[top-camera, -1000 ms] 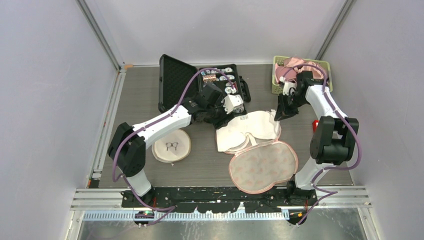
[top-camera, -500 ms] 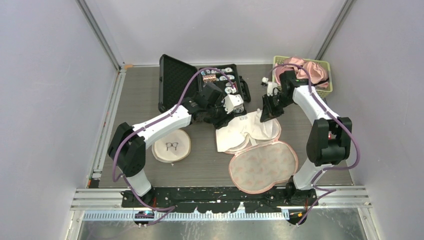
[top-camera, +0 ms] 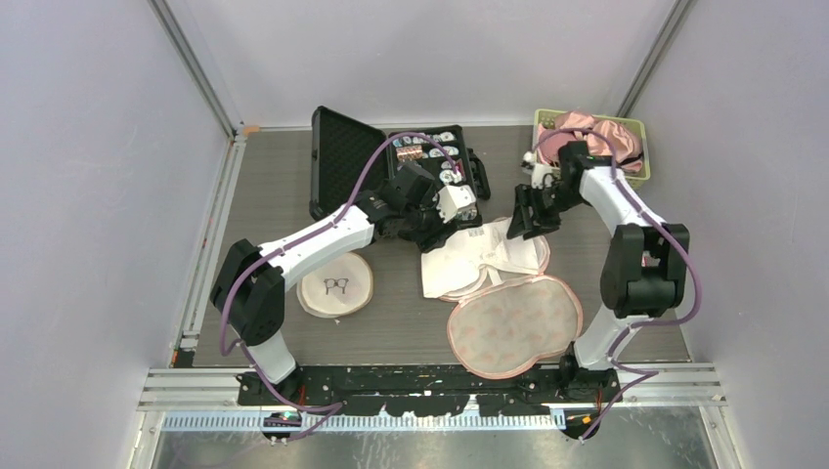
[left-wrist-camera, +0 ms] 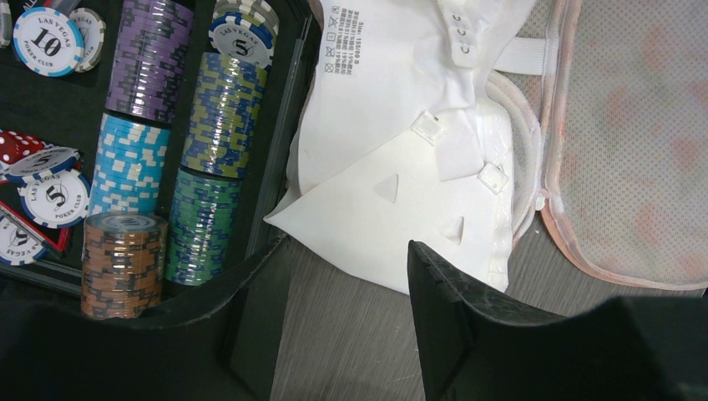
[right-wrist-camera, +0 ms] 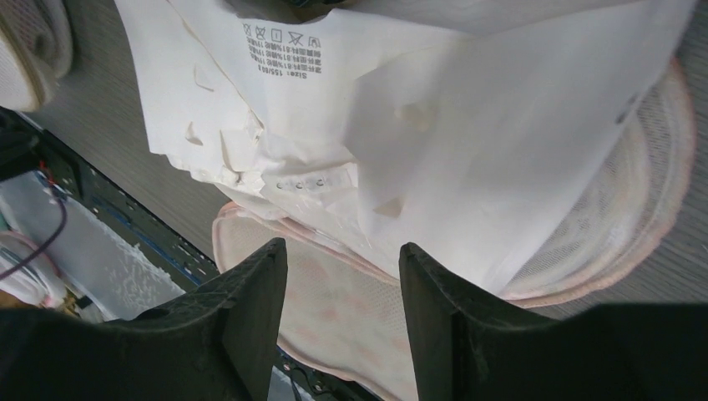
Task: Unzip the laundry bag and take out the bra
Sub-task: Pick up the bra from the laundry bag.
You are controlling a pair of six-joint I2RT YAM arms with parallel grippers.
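The pink mesh laundry bag (top-camera: 513,322) lies unzipped and spread flat at the table's front centre. The white bra (top-camera: 484,252) rests rumpled across the bag's far half, its care label facing up. My left gripper (top-camera: 452,223) hovers open at the bra's far left corner, nothing between its fingers. In the left wrist view that gripper (left-wrist-camera: 346,284) stands over bare table just short of the bra (left-wrist-camera: 392,167), with the bag (left-wrist-camera: 634,142) to the right. My right gripper (top-camera: 520,215) is open above the bra's far right edge. In the right wrist view its fingers (right-wrist-camera: 342,280) frame the bra (right-wrist-camera: 434,125) and bag (right-wrist-camera: 334,317), holding nothing.
An open black case (top-camera: 337,161) with poker chips (left-wrist-camera: 138,125) sits at the back, right beside the left gripper. A green basket (top-camera: 541,161) holding pink cloth stands at the back right. A small round mesh pouch (top-camera: 335,285) with a glasses print lies front left.
My right gripper has moved a little left along the bra from its right end, bunching that edge, and its jaws have opened. The left arm has stayed put.
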